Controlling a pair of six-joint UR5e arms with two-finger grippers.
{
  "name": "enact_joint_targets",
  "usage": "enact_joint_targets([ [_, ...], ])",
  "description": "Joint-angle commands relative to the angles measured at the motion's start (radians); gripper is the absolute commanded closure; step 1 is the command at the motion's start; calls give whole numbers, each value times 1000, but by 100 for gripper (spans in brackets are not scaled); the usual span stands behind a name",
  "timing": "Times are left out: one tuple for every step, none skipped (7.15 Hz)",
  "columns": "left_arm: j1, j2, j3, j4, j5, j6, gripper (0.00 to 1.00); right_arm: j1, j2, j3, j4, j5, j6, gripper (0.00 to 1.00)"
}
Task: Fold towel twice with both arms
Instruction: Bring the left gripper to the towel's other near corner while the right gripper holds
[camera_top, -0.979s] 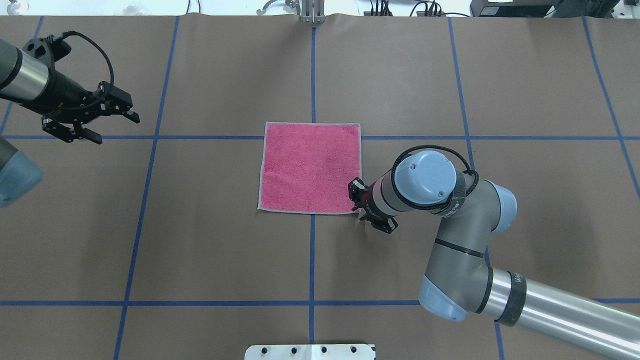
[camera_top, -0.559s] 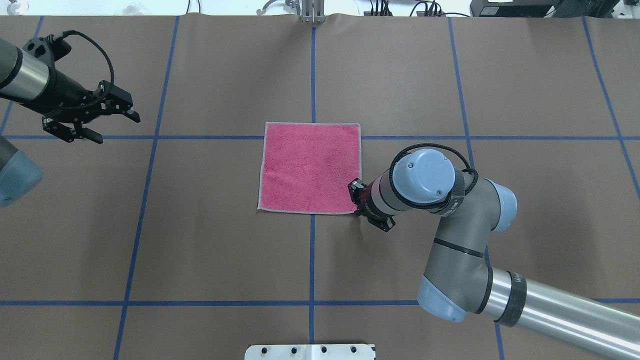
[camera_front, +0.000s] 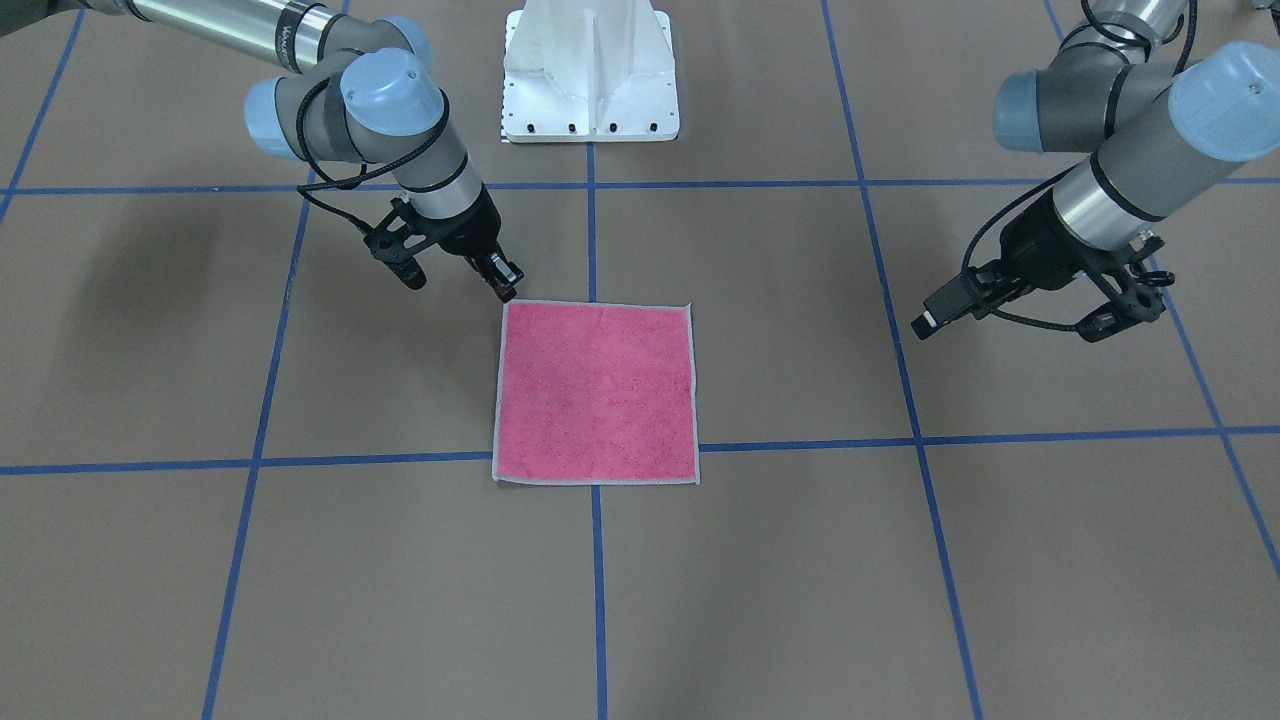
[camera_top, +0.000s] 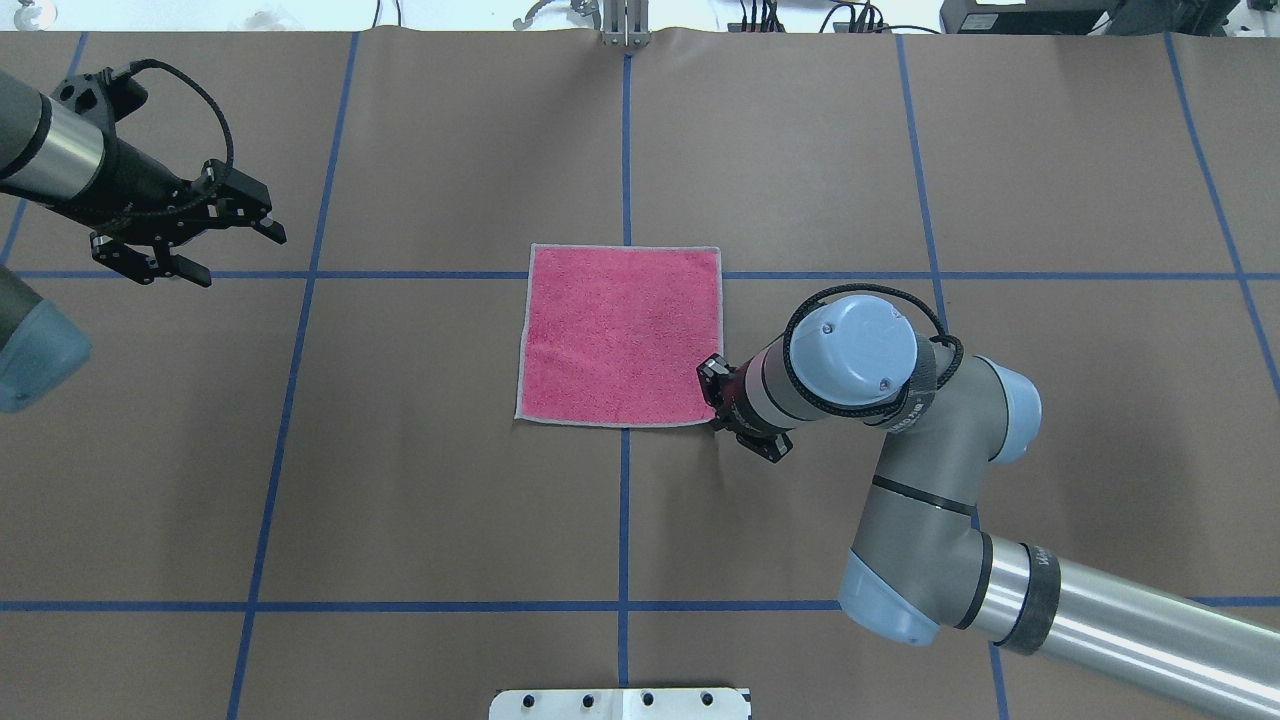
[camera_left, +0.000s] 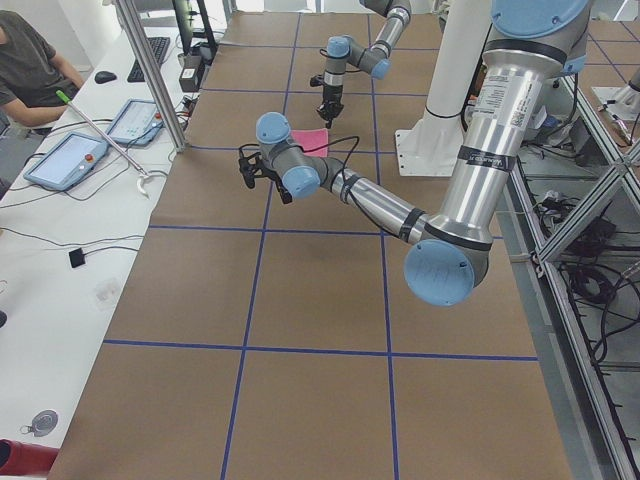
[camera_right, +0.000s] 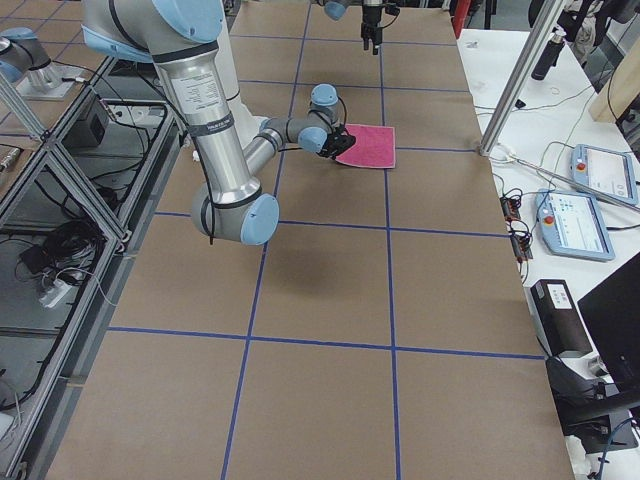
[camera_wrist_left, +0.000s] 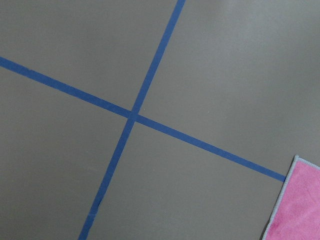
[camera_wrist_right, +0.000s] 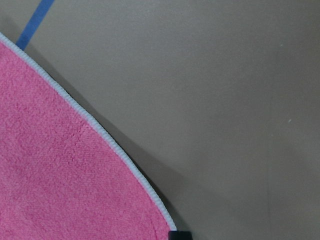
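Worktop (camera_top: 400, 450): brown paper-covered surface, blue tape grid (camera_top: 625, 500); one pink towel (camera_top: 620, 335) lying flat, unfolded, near centre.

The towel (camera_top: 620, 335) is laid flat and unfolded at the middle of the table (camera_top: 450, 500), pink face up, its pale stitched border showing all round. The right gripper (camera_front: 506, 290) is set low at the towel's near right corner, seemingly touching the edge; it is closed. The left gripper (camera_top: 243, 259) is held spread above the table, well apart from the towel.
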Motion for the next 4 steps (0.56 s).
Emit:
enact_joint_targets([
  [59, -27, -7, 0, 86, -72, 0, 2, -31, 38, 0, 1, 0, 100],
  [94, -45, -8, 2, 119, -118, 0, 4, -43, 49, 0, 2, 0, 100],
  [142, -59, -21, 3, 165, -169, 0, 5, -49, 58, 0, 4, 0, 100],
  [218, -62, -37, 5, 246, -227, 0, 5, -60, 65, 0, 4, 0, 100],
])
